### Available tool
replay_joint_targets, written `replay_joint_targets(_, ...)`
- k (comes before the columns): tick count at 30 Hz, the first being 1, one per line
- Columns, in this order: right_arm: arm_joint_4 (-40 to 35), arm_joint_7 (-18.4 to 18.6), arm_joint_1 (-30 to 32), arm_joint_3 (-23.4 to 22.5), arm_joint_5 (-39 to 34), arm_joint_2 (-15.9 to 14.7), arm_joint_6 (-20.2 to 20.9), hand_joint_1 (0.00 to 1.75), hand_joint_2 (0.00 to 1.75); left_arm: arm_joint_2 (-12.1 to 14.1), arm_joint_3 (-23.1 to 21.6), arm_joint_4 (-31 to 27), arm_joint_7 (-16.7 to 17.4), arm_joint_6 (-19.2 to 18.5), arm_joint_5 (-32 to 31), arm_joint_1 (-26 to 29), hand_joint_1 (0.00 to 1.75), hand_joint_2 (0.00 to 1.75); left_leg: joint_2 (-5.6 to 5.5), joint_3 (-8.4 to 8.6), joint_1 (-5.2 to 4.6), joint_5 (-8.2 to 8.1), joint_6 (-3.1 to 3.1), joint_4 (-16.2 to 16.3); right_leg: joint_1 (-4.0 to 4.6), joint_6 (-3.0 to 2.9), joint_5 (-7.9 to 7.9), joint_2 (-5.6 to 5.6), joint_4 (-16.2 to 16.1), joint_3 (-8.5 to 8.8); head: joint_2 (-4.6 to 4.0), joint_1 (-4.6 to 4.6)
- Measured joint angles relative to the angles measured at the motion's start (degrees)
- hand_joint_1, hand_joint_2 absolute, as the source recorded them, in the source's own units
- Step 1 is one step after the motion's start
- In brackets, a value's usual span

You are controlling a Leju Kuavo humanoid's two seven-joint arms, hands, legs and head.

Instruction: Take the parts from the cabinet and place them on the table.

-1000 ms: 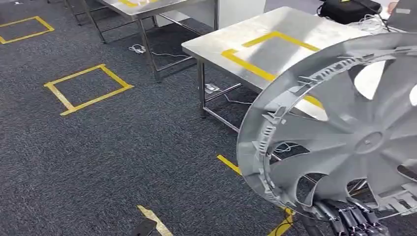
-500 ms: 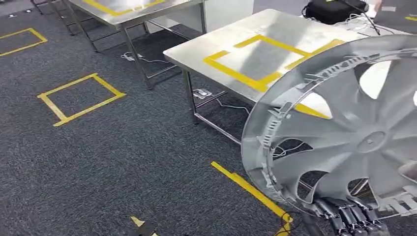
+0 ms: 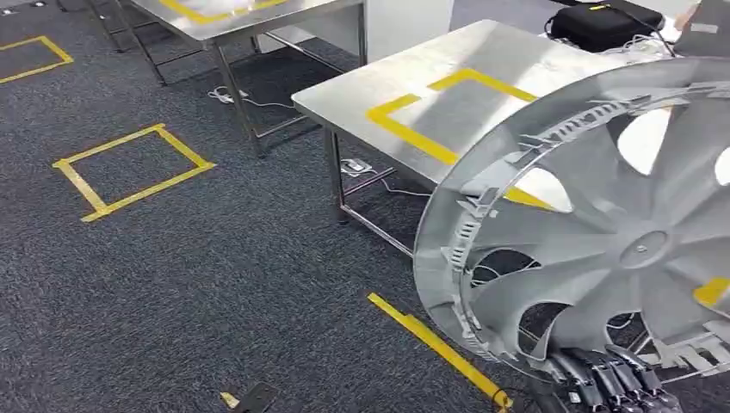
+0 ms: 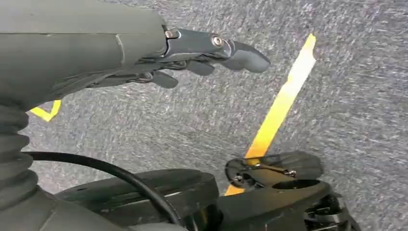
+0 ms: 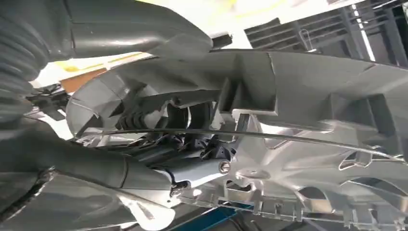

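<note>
Silver wheel cover point(image 3: 620, 241) held up on edge at the right of the head view, inner ribbed side turned toward the camera, spokes fanning out from a hub right of centre. Round, so no long axis to speak of; plane nearly upright, tipped slightly back. Hangs in the air in front of the steel surface point(image 3: 413, 77), hiding its near right part and part of the yellow tape outline point(image 3: 413, 129) on it.

Right hand point(image 3: 615, 383) coming up from the bottom edge beneath the cover, dark fingers curled around its lower rim. In the right wrist view, same right hand point(image 5: 192, 159) wrapped onto the rim and wire ring of the cover point(image 5: 312, 96), gripping firmly.

Left hand point(image 4: 159, 57) hanging low above the grey carpet point(image 4: 361, 86), pointing down, fingers loosely extended and slightly apart, holding nothing. Yellow tape strip point(image 4: 281, 106) on the carpet below it.
</note>
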Motion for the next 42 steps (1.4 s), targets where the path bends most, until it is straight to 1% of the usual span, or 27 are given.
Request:
replay_joint_targets(3,0.06,0.00,0.02,-0.02,-0.02,-0.02,0.00,1.75,1.75,-0.02,-0.02,0.00,0.00,0.00,0.00,0.06,0.00,1.75,0.02,2.14,0.20,-2.19,-0.94,0.00,-0.59,0.35,10.50,-0.75,-11.64,2.59,0.00,0.20)
replay_joint_targets(4,0.26,0.00,-0.13,-0.02,0.00,-0.02,0.02,1.75,1.75,0.04,-0.02,-0.02,0.00,0.00,0.00,-0.05,0.00,1.75,-0.04,2.78,0.13,-2.60,-1.36,0.34,-0.07,-0.14,7.85,-0.97,-11.82,2.32,0.00,0.24)
replay_joint_targets(5,0.22,0.00,-0.10,-0.04,-0.09,0.00,0.00,1.75,1.75,0.02,-0.02,-0.02,0.00,0.02,0.00,-0.19,0.00,1.75,0.08,2.50,0.07,-3.02,-1.81,0.21,0.12,-1.41,8.30,-0.83,-11.65,3.25,0.00,0.22)
replay_joint_targets(8,0.24,0.04,0.06,-0.04,-0.07,0.00,-0.02,1.75,1.75,-0.09,-0.02,-0.02,-0.02,0.00,0.00,-0.47,0.00,1.75,0.15,2.97,0.24,-2.83,-2.49,1.58,-0.06,-2.75,8.47,-0.44,-12.08,4.41,0.00,-0.02)
replay_joint_targets(10,0.24,0.04,0.05,-0.05,-0.07,0.00,-0.02,1.75,1.75,-0.13,-0.02,0.00,-0.05,0.00,0.00,-0.58,0.00,1.75,0.10,-0.88,0.38,-2.42,-3.05,8.52,-0.08,-3.61,7.77,-0.61,-12.63,5.68,0.00,-0.22)
replay_joint_targets(11,0.24,0.04,0.02,-0.02,-0.13,0.02,-0.02,1.75,1.75,-0.13,-0.02,0.00,-0.04,0.02,0.00,-0.57,0.00,1.75,0.10,-3.69,0.48,-3.93,-3.32,12.66,-0.08,-3.74,7.32,-0.57,-12.68,6.16,0.00,-0.15)
replay_joint_targets(13,0.24,0.00,-0.01,-0.02,-0.46,0.02,0.00,1.75,1.75,-0.11,-0.02,0.00,-0.20,0.17,0.11,-0.37,0.00,1.75,0.10,-8.20,0.55,-8.06,-3.57,18.02,-0.07,-3.77,6.28,-0.25,-12.69,7.34,0.00,-0.24)
replay_joint_targets(14,0.24,-0.22,-0.06,0.00,-0.68,0.02,0.00,1.75,1.75,-0.09,0.00,0.00,-0.37,0.18,0.15,-0.26,0.00,1.75,0.10,-9.13,0.55,-8.49,-3.54,17.99,-0.07,-3.74,5.73,-0.10,-12.69,8.05,0.00,-0.26)
replay_joint_targets(16,0.26,-1.03,-0.42,-0.07,-1.38,0.02,0.00,1.75,1.75,-0.02,0.00,0.00,-0.79,0.35,0.22,-0.27,0.00,1.75,0.09,-8.73,0.53,-5.31,-3.20,13.37,-0.07,-3.60,4.50,0.12,-12.71,9.77,0.00,-0.26)
replay_joint_targets(18,0.35,-1.55,-0.90,-0.15,-1.44,0.02,0.00,1.75,1.75,0.00,0.00,0.00,-1.14,0.50,0.55,-0.34,0.00,1.75,0.11,-6.99,0.38,2.60,-2.51,5.10,-0.08,-3.13,3.26,0.11,-12.91,10.37,0.00,-0.28)
replay_joint_targets(19,0.50,-2.08,-1.28,-0.22,-1.64,0.02,0.00,1.75,1.75,0.15,0.00,0.00,-1.27,0.57,0.79,-0.30,0.00,1.75,0.10,-7.28,-0.04,2.67,-2.24,3.76,0.16,-2.78,2.68,0.33,-12.47,11.97,0.00,-0.17)
replay_joint_targets(20,0.57,-2.47,-1.35,-0.37,-1.79,0.07,-0.02,1.75,1.75,0.22,0.00,0.00,-1.27,0.63,1.00,-0.46,0.00,1.75,-0.06,-7.10,-0.07,0.52,-1.93,3.76,0.15,-2.38,2.19,0.35,-12.83,11.18,0.00,-0.33)
replay_joint_targets(21,0.52,-2.78,-1.37,-0.37,-1.77,0.15,-0.04,1.75,1.75,0.20,0.02,0.00,-1.31,0.74,1.16,-0.48,0.00,1.75,-0.03,-6.92,-0.11,1.89,-1.64,3.25,0.14,-1.97,2.10,0.33,-13.11,11.80,0.00,-0.31)
replay_joint_targets(23,0.35,-2.75,-1.38,-0.37,-1.13,0.22,-0.07,1.75,1.75,0.31,0.04,-0.02,-1.33,0.94,1.20,-0.61,0.00,1.75,-0.15,-5.62,0.07,1.96,-0.62,2.63,0.18,-1.28,2.32,0.23,-12.85,13.22,0.00,-0.31)
replay_joint_targets(24,0.26,-2.58,-1.30,-0.37,-0.74,0.22,-0.07,1.75,1.75,0.33,0.07,-0.02,-1.33,1.01,1.22,-0.58,0.00,1.75,-0.13,-4.18,0.26,2.08,-0.40,1.86,0.19,-1.14,1.51,-0.03,-12.19,13.09,0.00,-0.27)
replay_joint_targets(25,0.17,-2.36,-1.42,-0.35,-0.70,0.22,-0.07,1.75,1.75,0.35,0.07,-0.02,-1.33,1.01,1.16,-0.64,0.00,1.75,-0.11,-3.35,0.34,1.92,-0.12,1.53,0.25,-0.98,0.94,-0.10,-9.64,11.87,-0.04,0.54)
replay_joint_targets(28,0.15,-2.14,-1.36,-0.35,-0.50,0.22,-0.07,1.75,1.75,0.35,0.07,-0.02,-1.29,1.03,1.05,-0.78,0.00,1.75,-0.17,-2.56,0.33,0.86,0.20,1.42,0.24,-0.52,-3.31,-0.10,1.37,3.41,-0.02,0.57)
replay_joint_targets(29,0.17,-2.12,-1.37,-0.35,-0.57,0.22,-0.07,1.75,1.75,0.35,0.07,-0.02,-1.05,1.03,1.03,-0.63,0.00,1.75,-0.21,-1.98,0.32,0.28,0.19,1.41,0.24,-0.35,-4.82,-0.10,2.46,1.50,-0.02,0.48)
replay_joint_targets(30,0.15,-2.12,-1.41,-0.37,-0.68,0.22,-0.07,1.75,1.75,0.35,0.07,-0.02,-0.98,1.03,1.03,-0.47,0.00,1.75,-0.30,-1.25,0.32,-0.33,0.14,1.42,0.24,-0.40,-4.68,-0.12,1.70,0.60,-0.02,0.55)
replay_joint_targets(31,0.17,-2.12,-1.40,-0.42,-0.81,0.22,-0.07,1.75,1.75,0.35,0.07,-0.02,-0.96,1.05,1.01,-0.31,0.00,1.75,-0.36,-0.21,0.31,-1.09,0.09,1.42,0.24,-0.55,-2.79,-0.13,-0.97,0.59,-0.04,0.52)
replay_joint_targets(32,0.17,-2.14,-1.40,-0.44,-0.98,0.22,-0.07,1.75,1.75,0.37,0.07,-0.02,-0.96,1.07,1.01,-0.28,0.00,1.75,-0.42,0.87,0.24,-1.88,-0.02,1.41,0.25,-0.80,0.75,-0.12,-4.84,1.21,-0.04,0.59)
replay_joint_targets(34,0.26,-1.99,-1.40,-0.46,-1.40,0.22,-0.07,1.75,1.75,0.31,0.07,0.07,-0.98,1.07,0.98,-0.36,0.00,1.75,-0.41,1.97,0.10,-3.28,-0.34,1.67,0.49,-1.53,9.64,-0.16,-10.82,1.34,-0.04,0.68)
replay_joint_targets(35,0.46,-1.73,-1.54,-0.48,-1.55,0.20,-0.04,1.75,1.75,0.39,0.07,0.04,-1.01,1.07,0.98,-0.36,0.00,1.75,-0.65,2.18,-0.01,-3.80,-0.75,1.53,0.61,-1.74,7.68,-0.33,-10.91,1.77,-0.04,0.74)
replay_joint_targets(37,0.44,-1.68,-1.60,-0.42,-1.86,0.13,-0.07,1.75,1.75,0.33,0.07,0.04,-1.07,1.05,1.03,-0.51,0.00,1.75,-0.57,3.22,0.16,-4.13,-1.47,1.68,0.88,-2.45,8.29,-0.07,-11.51,2.86,-0.04,0.63)
replay_joint_targets(39,0.46,-1.57,-1.87,-0.37,-2.06,0.11,-0.07,1.75,1.75,0.37,0.07,0.07,-1.14,1.05,1.05,-0.81,0.00,1.75,-0.52,2.94,0.27,-3.75,-1.89,3.24,0.38,-2.98,8.16,-0.14,-12.44,5.00,-0.04,0.63)
replay_joint_targets(40,0.46,-1.38,-1.92,-0.37,-2.23,0.11,-0.07,1.75,1.75,0.28,0.07,0.06,-1.16,1.05,1.05,-0.92,0.00,1.75,-0.44,1.70,0.21,-3.47,-2.25,6.16,0.33,-3.38,7.84,-0.27,-12.83,5.89,-0.04,0.55)
replay_joint_targets(42,0.61,-0.63,-2.08,-0.33,-2.45,0.11,-0.07,1.75,1.75,0.28,0.07,0.07,-1.16,0.98,1.03,-1.03,0.00,1.75,-0.39,-3.03,0.67,-6.01,-2.99,13.37,0.26,-3.69,7.45,-0.39,-13.10,6.84,-0.04,0.55)
